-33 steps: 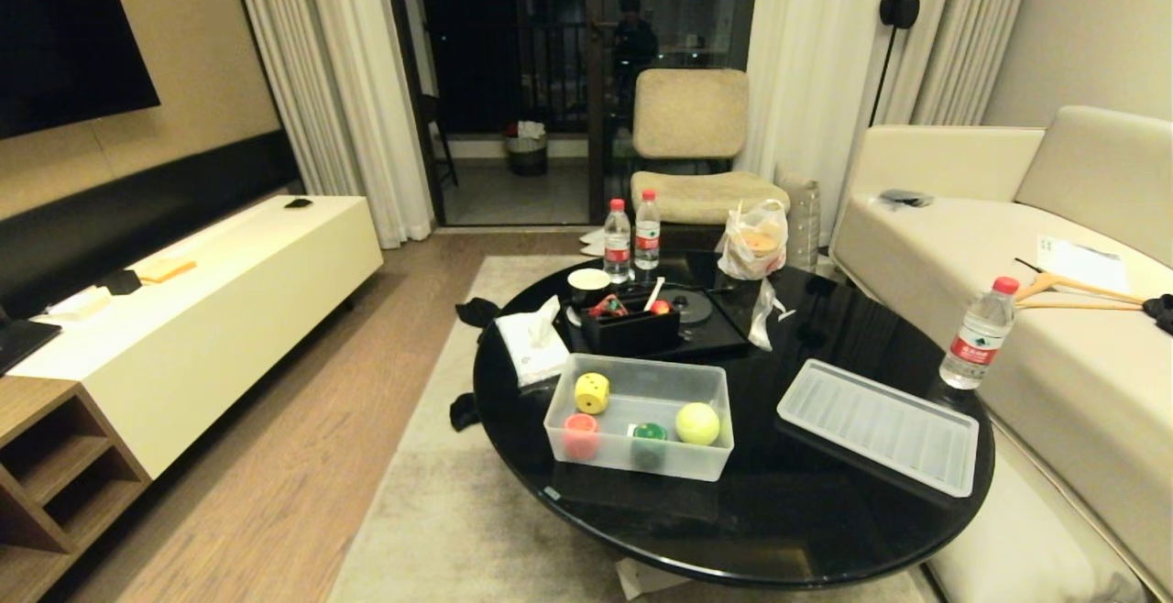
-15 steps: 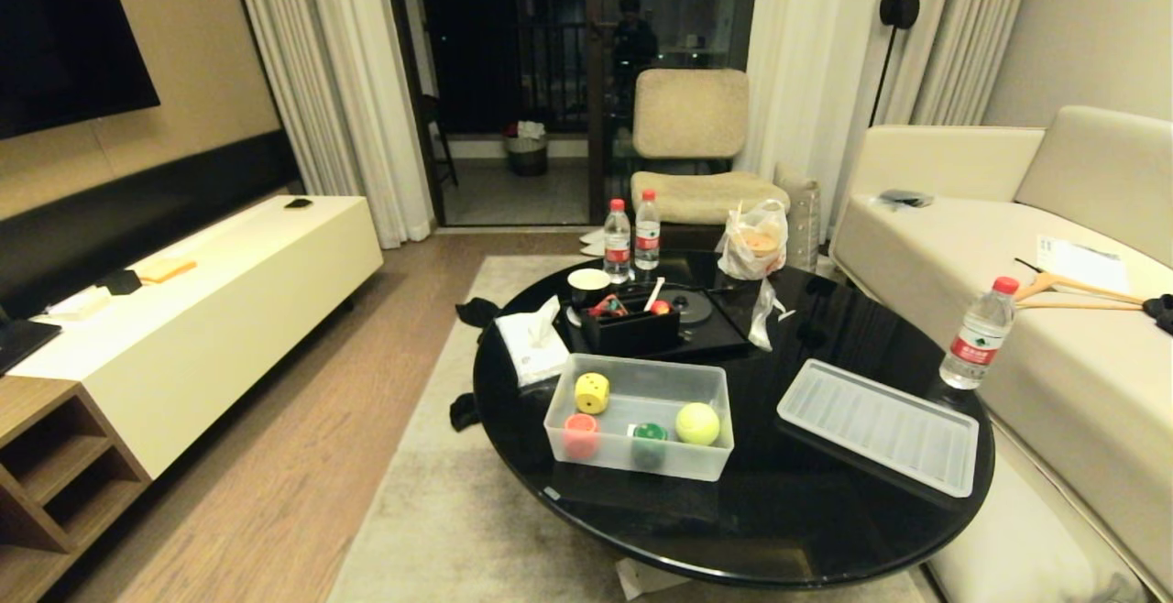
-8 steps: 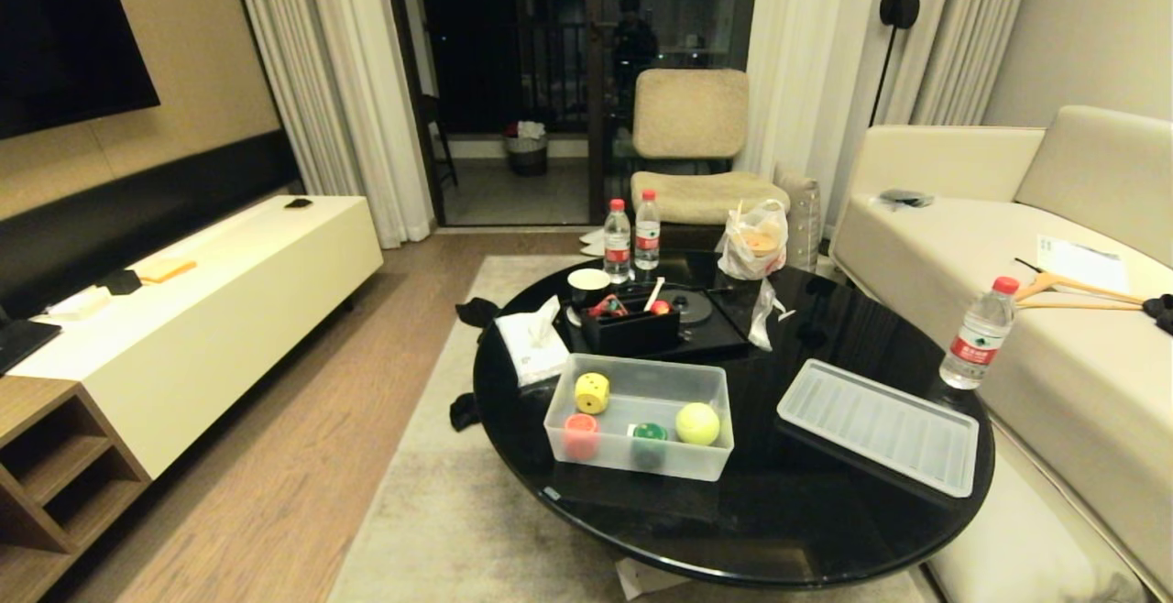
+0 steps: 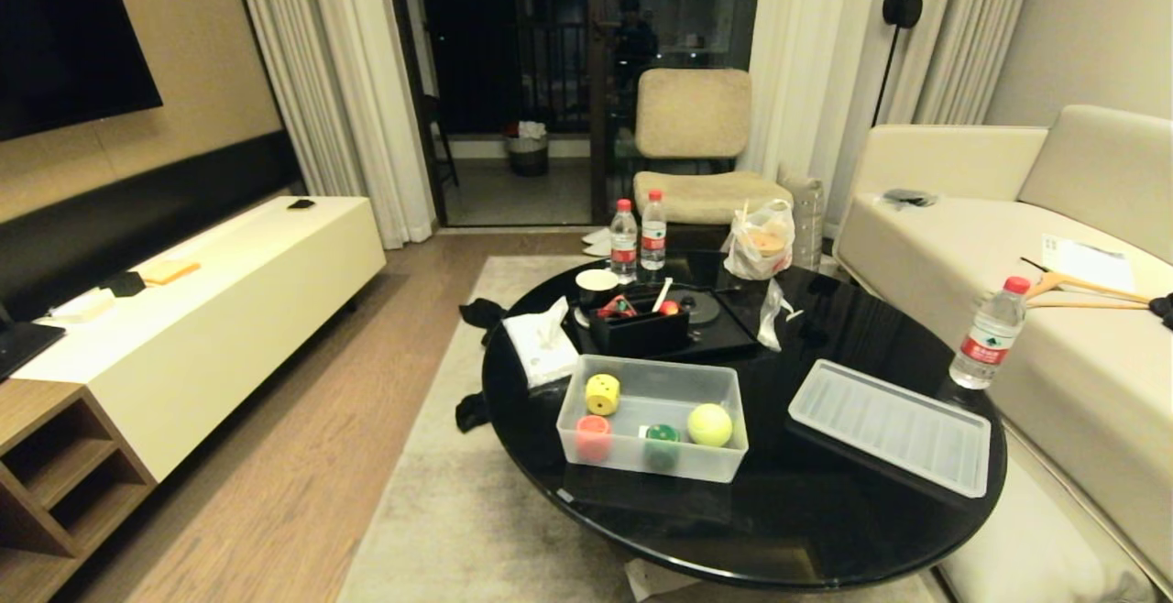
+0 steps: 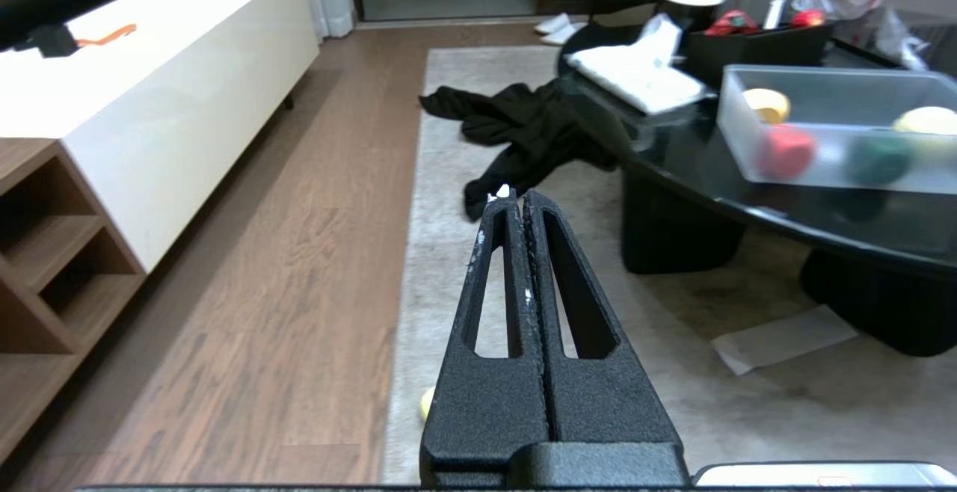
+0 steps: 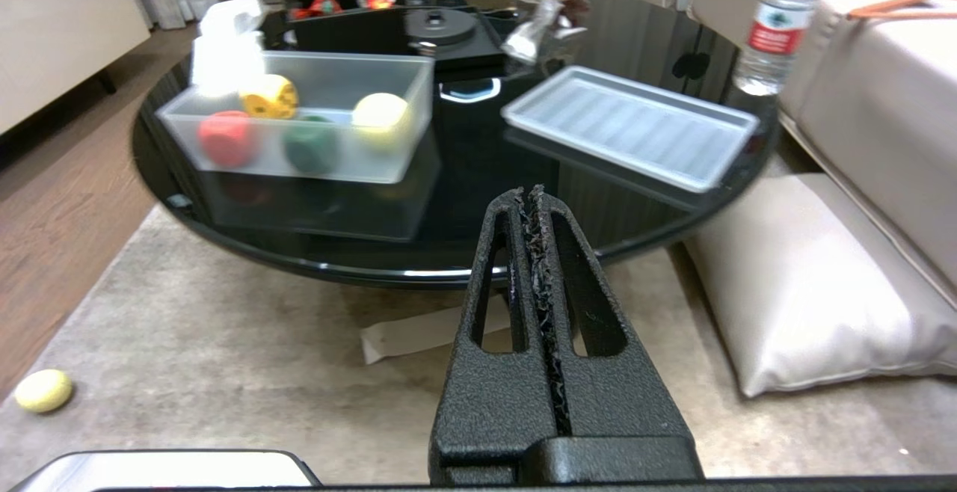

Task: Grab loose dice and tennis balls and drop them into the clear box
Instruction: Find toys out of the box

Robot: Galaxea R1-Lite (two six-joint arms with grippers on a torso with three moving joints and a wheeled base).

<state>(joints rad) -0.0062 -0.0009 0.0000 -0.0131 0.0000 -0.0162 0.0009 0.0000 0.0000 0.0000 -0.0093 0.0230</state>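
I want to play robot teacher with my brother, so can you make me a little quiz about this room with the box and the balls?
1. True or false: the lid is sitting on top of the clear box.
2. Pick one: where is the loose yellow ball? A, on the sofa. B, on the rug. C, on the black table.
3. Count: how many things lie inside the clear box?

Key
1. False. The lid lies flat on the table beside the box.
2. B.
3. Four: a yellow die, a red piece, a green piece and a tennis ball.
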